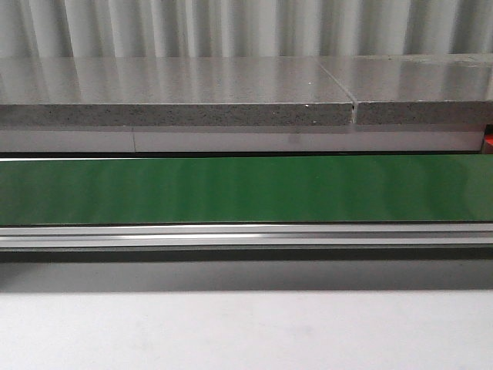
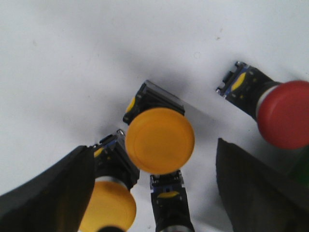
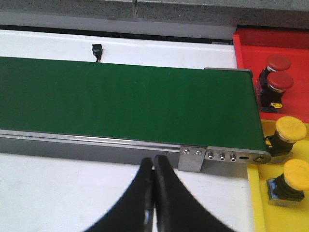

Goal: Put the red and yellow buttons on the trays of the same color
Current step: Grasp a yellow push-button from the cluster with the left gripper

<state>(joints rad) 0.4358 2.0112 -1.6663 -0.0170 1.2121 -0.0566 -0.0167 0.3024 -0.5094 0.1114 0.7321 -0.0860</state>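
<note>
In the left wrist view my left gripper is open above a cluster of buttons on the white table. A yellow button stands between the fingers with its cap facing the camera. A second yellow button lies by one finger. A third button body has its cap out of view. A red button lies outside the other finger. My right gripper is shut on nothing near the belt's end. The red tray holds two red buttons; the yellow tray holds two yellow buttons.
A green conveyor belt with a metal rail runs across the front view, a grey stone slab behind it and white table in front. The belt's end bracket sits next to both trays. A small black connector lies beyond the belt.
</note>
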